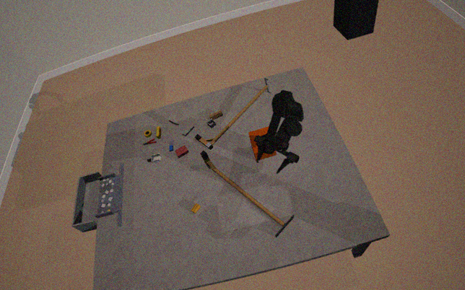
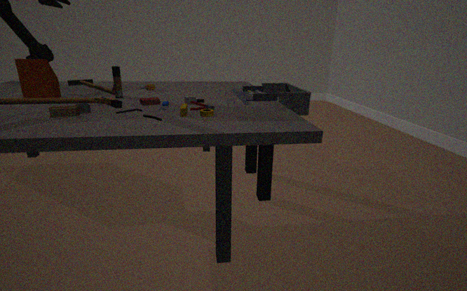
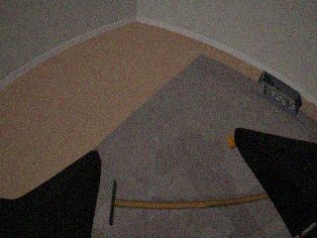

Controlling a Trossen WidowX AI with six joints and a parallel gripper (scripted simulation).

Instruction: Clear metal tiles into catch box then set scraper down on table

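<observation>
Catch box: at the table's far-left edge from the top view, open side up, adjoining the bench plate
Bench plate: just beside the box, on the table
Metal tiles: pale pieces scattered over the plate; exact count too small for me to read
Yellow ring: flat on the table, near the red-handled tool and the yellow block
Blue item: between the yellow block and the red block
Orange block: on the table, well apart from the red block
Brown block: near the second long-handled tool, which lies slantwise
Long scraper: on the table, wooden handle set diagonally, wide thin dark blade at the end away from the red block
Orange panel: partly covered by the arm in the top view
Gripper: raised above the table, fingers wide apart, nothing between them, clear of the scraper
Arm: bent, elbow high
Black cabinet: on the floor beyond the table, at far right
</observation>
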